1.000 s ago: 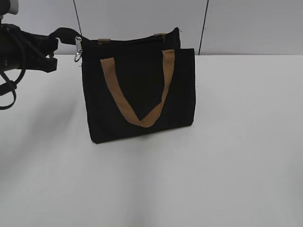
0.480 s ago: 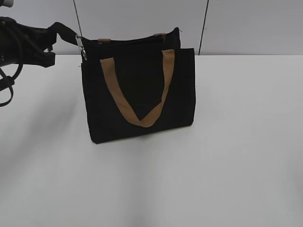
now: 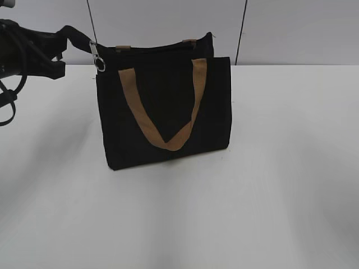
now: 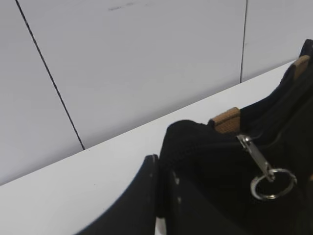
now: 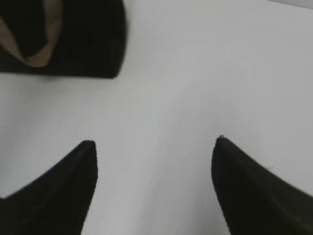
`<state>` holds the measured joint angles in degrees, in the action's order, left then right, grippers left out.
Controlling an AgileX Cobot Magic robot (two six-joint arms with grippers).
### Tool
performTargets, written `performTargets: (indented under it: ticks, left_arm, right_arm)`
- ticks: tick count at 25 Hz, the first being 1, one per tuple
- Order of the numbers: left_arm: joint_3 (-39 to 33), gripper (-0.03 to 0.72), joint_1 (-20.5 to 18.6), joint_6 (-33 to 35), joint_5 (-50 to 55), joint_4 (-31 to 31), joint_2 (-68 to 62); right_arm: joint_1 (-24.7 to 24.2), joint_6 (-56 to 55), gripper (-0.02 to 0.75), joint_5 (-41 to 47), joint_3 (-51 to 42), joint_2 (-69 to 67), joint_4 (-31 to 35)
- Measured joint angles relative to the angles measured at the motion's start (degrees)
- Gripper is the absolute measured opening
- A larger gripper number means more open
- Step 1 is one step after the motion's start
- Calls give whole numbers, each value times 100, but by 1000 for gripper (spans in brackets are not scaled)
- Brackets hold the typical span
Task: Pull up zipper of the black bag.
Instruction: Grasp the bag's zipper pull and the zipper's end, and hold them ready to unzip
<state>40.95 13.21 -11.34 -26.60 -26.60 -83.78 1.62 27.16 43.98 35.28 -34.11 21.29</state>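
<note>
The black bag [image 3: 168,112] stands upright on the white table, one tan handle drooping in a V on its face. The zipper's silver ring-and-clasp pull [image 3: 97,56] hangs at the bag's top left corner; it also shows in the left wrist view [image 4: 264,169]. My left gripper [image 3: 60,53] is shut [image 4: 159,169] on a black fabric tab at that corner of the bag [image 4: 215,196], left of the pull, and holds it stretched out to the left. My right gripper [image 5: 154,147] is open and empty above bare table, with the bag's lower corner [image 5: 93,44] ahead on its left. It is out of the exterior view.
The white table [image 3: 269,185] runs wide around the bag. A pale panelled wall [image 3: 291,28] with dark seams stands close behind the bag. Two tan strap tabs [image 3: 123,48] sit on the bag's top edge.
My left gripper has risen a little and drawn the black tab up with it. The silver pull has swung from hanging down to lying closer against the bag's corner.
</note>
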Motion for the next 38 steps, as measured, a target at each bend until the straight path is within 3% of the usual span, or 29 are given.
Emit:
performTargets:
  ticks: [4, 7, 11, 17, 24, 29, 38]
  left_arm:
    - [0, -1, 0, 0, 0, 0, 0]
    - [0, -1, 0, 0, 0, 0, 0]
    - [0, -1, 0, 0, -12, 0, 0]
    - [0, -1, 0, 0, -24, 0, 0]
    - [0, -1, 0, 0, -24, 0, 0]
    - [0, -1, 0, 0, -30, 0, 0]
    - [0, -1, 0, 0, -36, 0, 0]
  right_arm:
    - [544, 1412, 554, -74, 436, -1500, 1378]
    - [1045, 2138, 554, -80, 858, -2452, 1969]
    - [1524, 2604, 554, -112, 1529, -3643, 2247]
    - [1670, 3051, 554, -395, 2266, -4738, 2601]
    - [1687, 3748, 554, -686, 3036, -5784, 3742]
    - [2072, 4746, 554, -460, 3811, -6589, 4520]
    - [2945, 5186, 554, -364, 5077, -7679, 4717]
